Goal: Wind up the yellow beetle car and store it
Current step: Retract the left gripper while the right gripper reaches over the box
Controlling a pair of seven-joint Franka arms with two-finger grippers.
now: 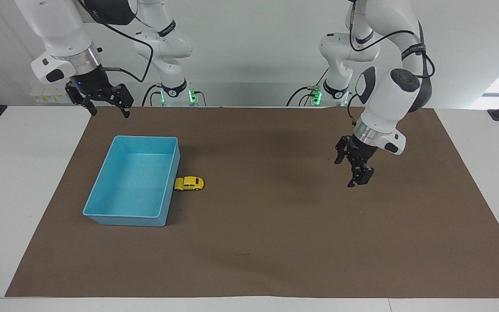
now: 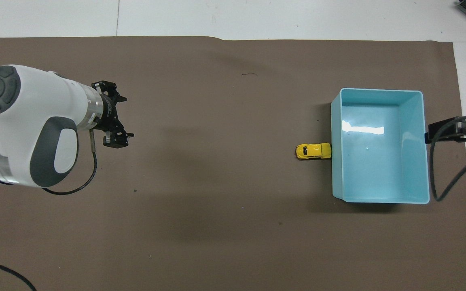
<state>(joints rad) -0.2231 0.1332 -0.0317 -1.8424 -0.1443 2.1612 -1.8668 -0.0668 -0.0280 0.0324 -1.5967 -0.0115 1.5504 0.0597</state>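
Tiny bright yellow beetle toy car (image 1: 189, 183) (image 2: 314, 151) on brown-covered surface (image 1: 275, 242), nose touching outer wall of light blue rectangular plastic tray (image 1: 102, 214) (image 2: 378, 200), left tool (image 1: 357, 172) (image 2: 115, 131) raised over bare mat, fingers spread, holding nothing, right tool (image 1: 104, 104) waiting high by tray's robot-side corner, fingers wide

The yellow beetle car (image 1: 189, 183) (image 2: 314, 151) has a glossy, smooth painted shell that catches the light, and the blue tray (image 1: 102, 190) (image 2: 378, 96) beside it looks like smooth, shiny plastic with a bright glare on its floor. They sit on a matt brown sheet (image 1: 275, 242) (image 2: 217, 226) that reads as paper or thin felt, slightly rippled at one edge, laid over a smooth white surface (image 1: 20, 173) (image 2: 257, 18). The arms wear glossy white and grey plastic shells with a brushed metal ring at the wrist, and the left gripper (image 1: 359, 178) (image 2: 115, 139) and right gripper (image 1: 106, 106) are matt black.
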